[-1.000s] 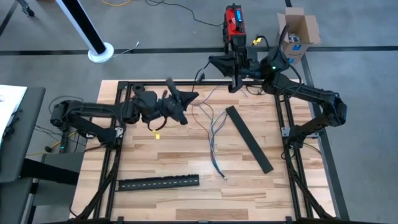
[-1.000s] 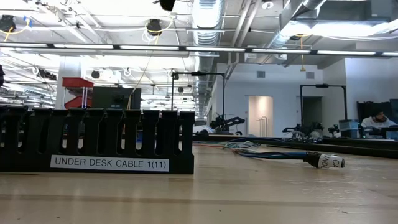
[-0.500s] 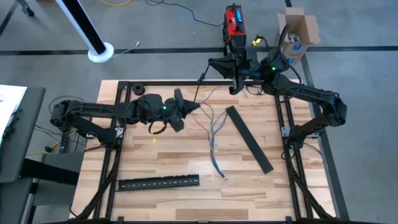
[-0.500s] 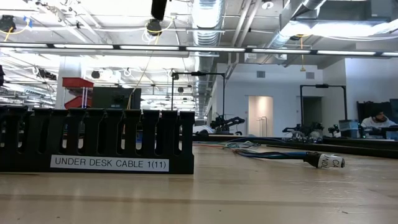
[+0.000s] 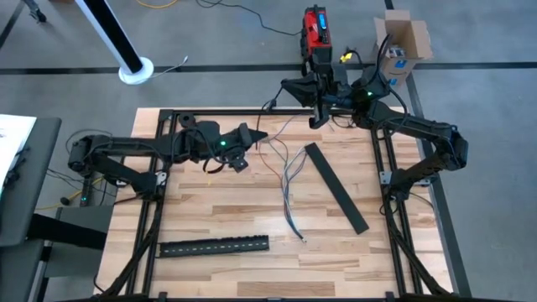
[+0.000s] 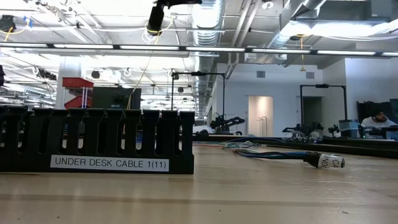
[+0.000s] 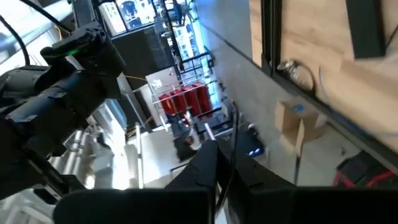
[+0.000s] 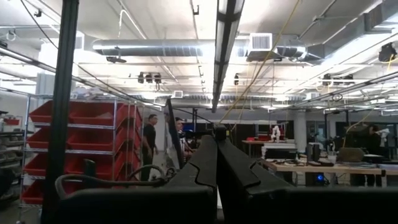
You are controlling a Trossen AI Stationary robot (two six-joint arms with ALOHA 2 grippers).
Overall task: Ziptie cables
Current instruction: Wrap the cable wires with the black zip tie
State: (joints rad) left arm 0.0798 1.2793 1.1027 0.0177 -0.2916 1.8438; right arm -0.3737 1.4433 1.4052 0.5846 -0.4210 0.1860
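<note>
The cables, thin grey, white and dark wires, lie in a loose run down the middle of the table; in the low view they lie flat on the wood. My left gripper hovers at their far end, fingers shut. My right gripper is raised over the table's far edge, also shut. A thin dark strand runs between the two grippers. I cannot tell whether it is a cable or a ziptie. My left gripper has the thin dark strand running out between its shut fingers, which lie level and point toward the table's right. The strand is clear of the table. My right gripper has the strand's other end hanging below its shut fingers. The fingers hide the place of contact.
One flat black strip lies slantwise right of the cables, a slotted one near the front edge, close before the low camera. A small dark roll sits at the far left. A cardboard box stands beyond the table.
My left gripper has rolled about its wrist while staying at the cables' far end, shifting slightly toward the table's right. A dark arm part has come down into the top of the low view. The cables on the table have kept still.
</note>
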